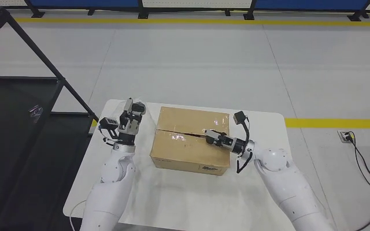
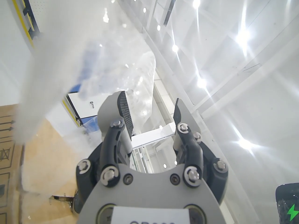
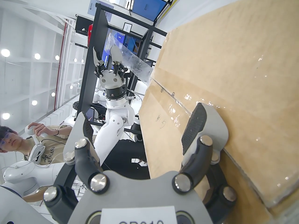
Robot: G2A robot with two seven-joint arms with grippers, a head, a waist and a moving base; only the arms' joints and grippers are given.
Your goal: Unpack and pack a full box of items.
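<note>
Right gripper (image 3: 142,111) lies nearest, low over the top of the brown cardboard box (image 3: 233,59), its jaws spread wide apart with nothing between them. One ribbed black pad (image 3: 193,127) rests against the box top just beside the centre seam, where glossy clear tape still lies along the closed flaps. In the top view this gripper (image 1: 207,136) points left across the box (image 1: 185,147) from its right side.

Both top flaps are shut, and the box stands in the middle of the white rectangular table (image 1: 173,202).

At the left of the box, the left gripper (image 1: 133,110) is raised above the table and points upward. Its jaws (image 2: 149,97) also stand apart, gripping nothing. A crumpled strip of clear packing tape (image 2: 112,71) clings to the tip of one finger (image 2: 125,110) and trails away toward the box (image 2: 46,155). From the right wrist view, that strip (image 3: 133,59) stretches from the left gripper (image 3: 104,48) down to the left end of the box's seam.
</note>
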